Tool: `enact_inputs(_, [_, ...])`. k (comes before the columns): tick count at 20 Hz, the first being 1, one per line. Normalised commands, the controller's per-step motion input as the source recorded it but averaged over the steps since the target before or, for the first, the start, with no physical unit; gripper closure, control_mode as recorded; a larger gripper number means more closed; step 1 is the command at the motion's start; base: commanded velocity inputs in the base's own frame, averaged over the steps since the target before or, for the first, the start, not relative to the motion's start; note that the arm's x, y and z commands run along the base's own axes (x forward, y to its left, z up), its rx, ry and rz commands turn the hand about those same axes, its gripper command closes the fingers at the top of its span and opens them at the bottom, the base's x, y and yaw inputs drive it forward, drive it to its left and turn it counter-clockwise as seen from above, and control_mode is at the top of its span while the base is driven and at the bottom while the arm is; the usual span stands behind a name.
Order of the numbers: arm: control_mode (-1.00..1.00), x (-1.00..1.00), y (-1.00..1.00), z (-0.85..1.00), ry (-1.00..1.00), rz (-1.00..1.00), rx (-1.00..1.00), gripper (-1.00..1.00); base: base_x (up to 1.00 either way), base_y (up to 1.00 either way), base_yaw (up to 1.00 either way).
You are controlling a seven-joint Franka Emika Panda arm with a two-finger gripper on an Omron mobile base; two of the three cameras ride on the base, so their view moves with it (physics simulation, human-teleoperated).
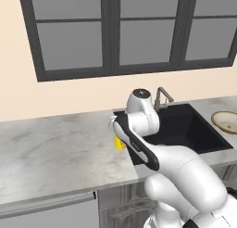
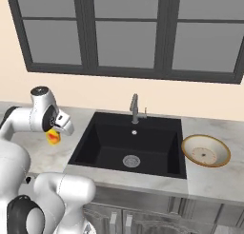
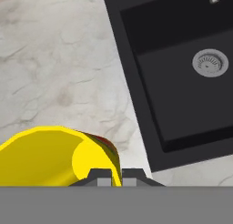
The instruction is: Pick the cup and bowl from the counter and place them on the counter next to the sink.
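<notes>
The cup (image 3: pixel 50 157) is pinched at its rim by the gripper (image 3: pixel 116 175), fingers clenched on its wall. It is held above the counter (image 3: pixel 59 63), just left of the sink (image 3: pixel 182 73).

One yellow cup (image 3: pixel 50 157) sits right at the hand (image 3: pixel 111 175), its rim pinched between the two dark fingertips (image 3: pixel 101 176). One black sink (image 2: pixel 131 145) lies just beside the hand, with one drain (image 3: pixel 209 63) in its floor and one grey faucet (image 2: pixel 135 108) on its far edge. One bowl (image 2: pixel 206 151) rests on the surface (image 1: pixel 55 148) well apart from the hand, beyond the sink. One window (image 2: pixel 128 31) stands above, with perhaps six panes showing, though the edges cut some off. One red-orange mark (image 3: pixel 103 142) shows on the cup.
</notes>
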Motion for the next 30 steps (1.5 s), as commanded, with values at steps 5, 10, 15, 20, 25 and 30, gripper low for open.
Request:
enact_inputs(5, [-1.0,0.03,0.0,-0.43,0.0,0.0,0.0,1.0,0.0,0.0,0.0])
enact_inputs(10, [-1.0,0.01,0.0,-0.28,0.0,-0.01,0.0,1.0,0.0,0.0,0.0])
enact_inputs(15, [-1.0,0.0,0.0,-0.28,0.0,-0.01,0.0,1.0,0.0,0.0,0.0])
enact_inputs(20, [-1.0,0.0,0.0,-0.24,0.0,-0.01,0.0,1.0,0.0,0.0,0.0])
enact_inputs(25, [-1.0,0.0,0.0,-0.17,0.0,-0.01,0.0,1.0,0.0,0.0,0.0])
enact_inputs(30, [-1.0,0.0,0.0,-0.19,0.0,-0.01,0.0,1.0,0.0,0.0,0.0])
